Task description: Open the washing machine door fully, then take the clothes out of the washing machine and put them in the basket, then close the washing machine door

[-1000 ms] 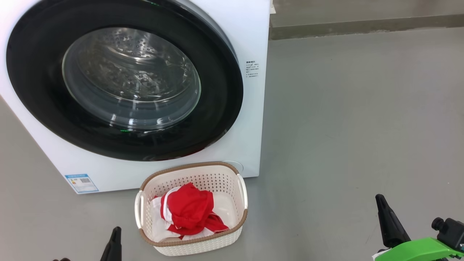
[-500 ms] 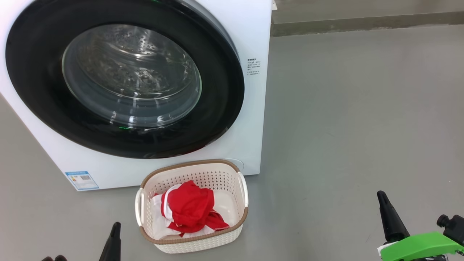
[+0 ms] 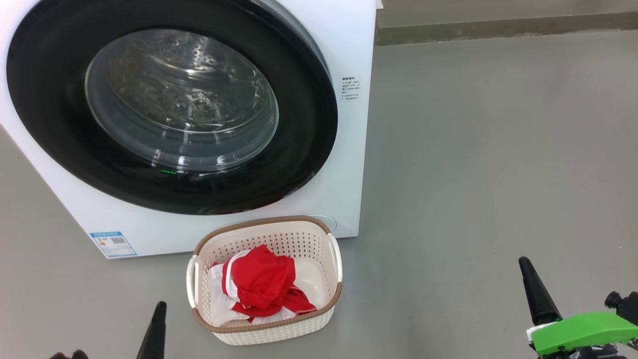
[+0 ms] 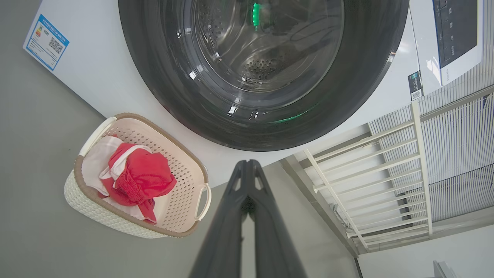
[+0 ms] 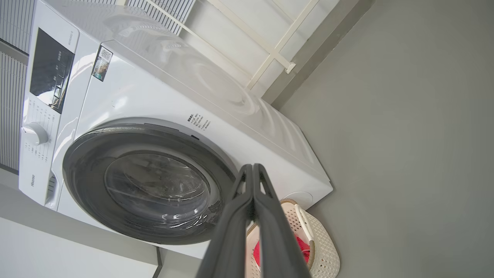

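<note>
Clothes [image 3: 261, 286], bright red and white fabric, lie in the cream perforated plastic basket [image 3: 269, 335] on the grey floor [image 3: 473, 174], just before the white washing machine [image 3: 349, 164]; its round black-rimmed glass door [image 3: 309, 124] is closed. Left gripper [image 4: 247, 166] and right gripper [image 5: 252, 170]: fingers together, holding nothing.

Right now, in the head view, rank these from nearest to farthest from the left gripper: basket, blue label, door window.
1. Basket, just right of the left gripper.
2. Blue label, low on the washer front.
3. Door window, higher up, behind.
</note>
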### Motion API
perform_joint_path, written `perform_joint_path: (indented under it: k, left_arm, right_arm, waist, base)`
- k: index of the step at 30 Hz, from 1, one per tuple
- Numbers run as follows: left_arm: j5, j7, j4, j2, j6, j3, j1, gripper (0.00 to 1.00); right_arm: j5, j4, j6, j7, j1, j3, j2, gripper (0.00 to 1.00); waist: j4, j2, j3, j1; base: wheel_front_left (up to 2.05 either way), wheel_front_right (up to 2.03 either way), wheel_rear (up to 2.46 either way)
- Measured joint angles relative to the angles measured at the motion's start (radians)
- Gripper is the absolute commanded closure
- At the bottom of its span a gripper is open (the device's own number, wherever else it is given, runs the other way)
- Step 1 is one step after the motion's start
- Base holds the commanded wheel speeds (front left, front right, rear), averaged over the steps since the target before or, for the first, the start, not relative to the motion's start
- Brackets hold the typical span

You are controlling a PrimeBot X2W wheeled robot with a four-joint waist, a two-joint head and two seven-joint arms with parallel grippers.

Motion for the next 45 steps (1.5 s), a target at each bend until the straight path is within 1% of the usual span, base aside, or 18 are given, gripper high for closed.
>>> perform_joint_path:
  k: [29,31,37,39,45]
  left_arm:
    - [-0.339,0.08,0.006,0.004,-0.002,0.008,-0.049,1.0]
    - [-0.372,0.088,0.006,0.005,-0.002,0.009,-0.06,1.0]
    - [-0.443,0.105,0.007,0.006,-0.002,0.011,-0.063,1.0]
    - [-0.466,0.107,0.007,0.006,-0.009,0.012,-0.066,1.0]
    - [-0.533,0.126,0.009,0.006,-0.009,0.014,-0.081,1.0]
  right_arm:
    - [0.329,0.022,-0.002,0.086,-0.058,-0.027,-0.002,1.0]
    - [0.368,0.024,-0.002,0.094,-0.059,-0.028,-0.002,1.0]
    - [0.435,0.03,-0.002,0.106,-0.073,-0.031,-0.002,1.0]
    - [0.454,0.03,-0.002,0.115,-0.078,-0.032,-0.003,1.0]
    - [0.52,0.035,-0.002,0.132,-0.087,-0.037,-0.003,1.0]
  waist:
    - [0.008,0.0,0.02,0.0]
    - [0.009,0.0,0.022,-0.0001]
    - [0.01,0.0,0.027,0.0]
    - [0.011,0.0,0.028,0.0]
    - [0.012,0.0,0.032,0.0]
  base:
    - [0.0,0.0,0.0]
    - [0.0,0.0,0.0]
    - [0.0,0.0,0.0]
    - [0.0,0.0,0.0]
    - [0.0,0.0,0.0]
